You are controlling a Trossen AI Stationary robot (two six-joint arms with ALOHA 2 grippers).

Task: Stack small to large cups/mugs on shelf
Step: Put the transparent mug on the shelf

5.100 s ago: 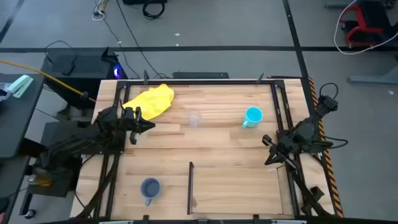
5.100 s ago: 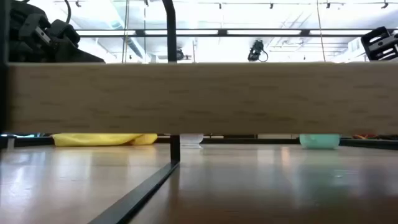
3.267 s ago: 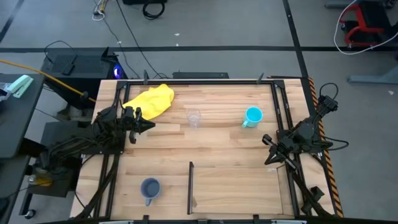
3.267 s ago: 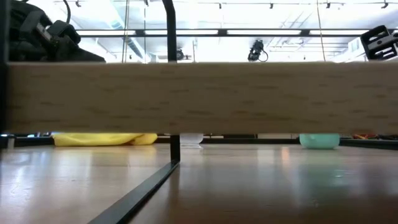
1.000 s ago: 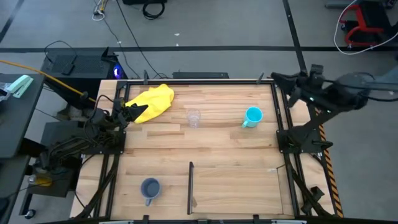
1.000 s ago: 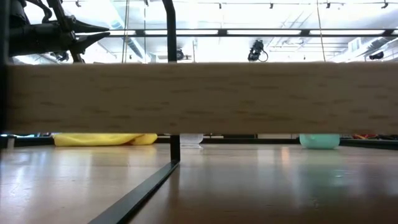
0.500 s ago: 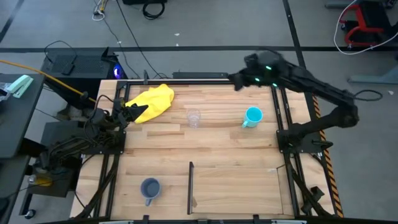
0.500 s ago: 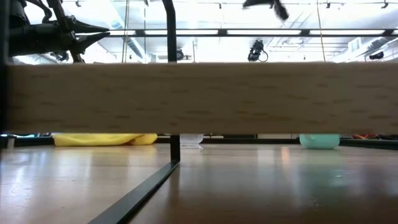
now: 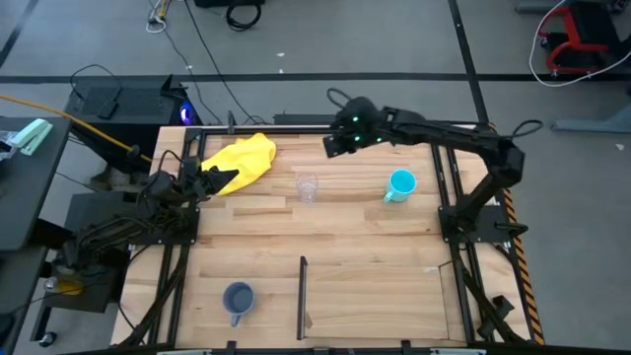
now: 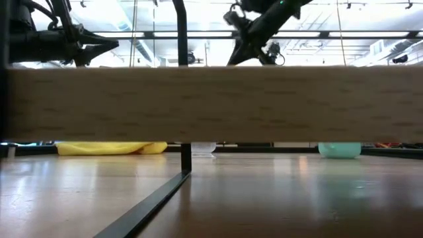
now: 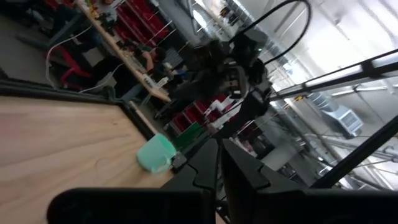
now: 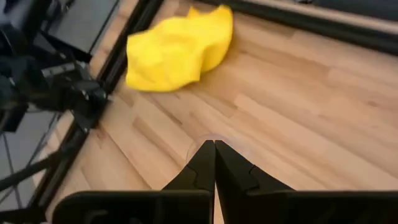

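Behind the plank edge (image 10: 211,102), cyan mug (image 10: 340,150) mostly hidden; clear cup (image 10: 203,147) too.

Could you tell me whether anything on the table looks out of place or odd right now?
Only the yellow cloth stands out: it lies crumpled at the table's far left corner and is no cup or mug. The clear cup, cyan mug and grey-blue mug all stand upright, apart, with nothing spilled.
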